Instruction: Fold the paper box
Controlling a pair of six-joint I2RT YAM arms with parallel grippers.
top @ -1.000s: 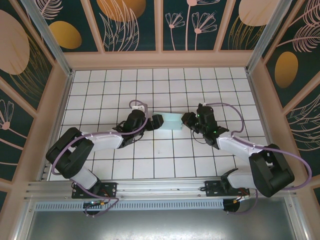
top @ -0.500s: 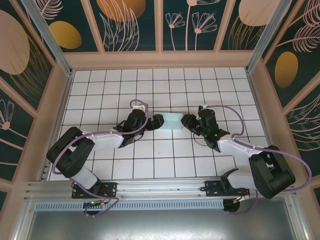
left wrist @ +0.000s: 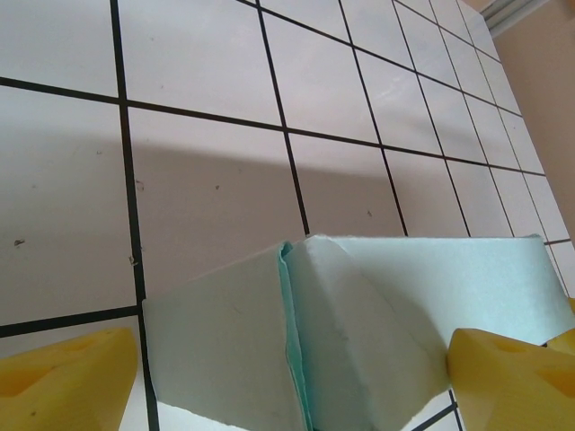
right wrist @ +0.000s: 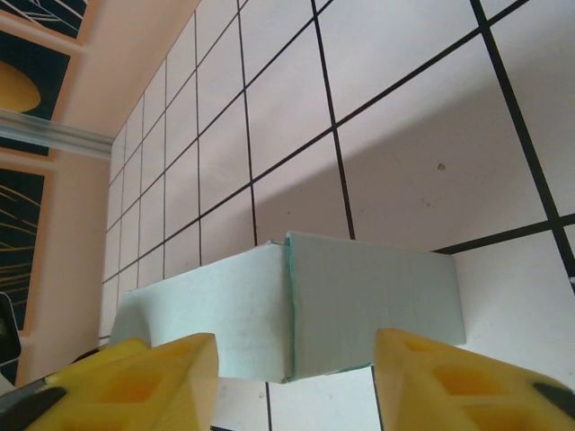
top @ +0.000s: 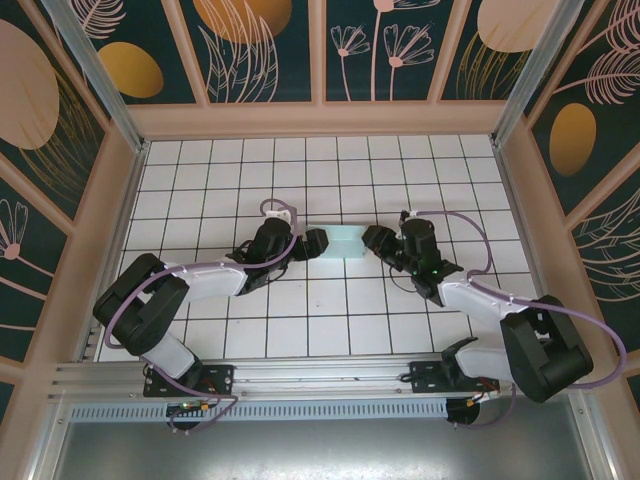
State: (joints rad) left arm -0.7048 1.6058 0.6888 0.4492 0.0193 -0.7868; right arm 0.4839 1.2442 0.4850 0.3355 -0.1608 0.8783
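Top view: the paper box (top: pixel 343 242) lies on the white tiled table (top: pixel 330 320), just above the middle of the frame, with an arm at each end. The left gripper (top: pixel 316 243) is right up against its left end, and the right gripper (top: pixel 377 240) sits at its right end.

On the left wrist camera the mint card (left wrist: pixel 359 314) fills the lower half of the frame. There's a seam down its near face, and the yellow fingertips (left wrist: pixel 63 377) are spread wide in the bottom corners. Each tip is hard by a box edge, though I can't tell if they touch.

On the right wrist camera the box (right wrist: pixel 296 305) sits low in the frame. The right gripper's (right wrist: pixel 292 386) fingers are held apart just beneath it, clamping nothing.
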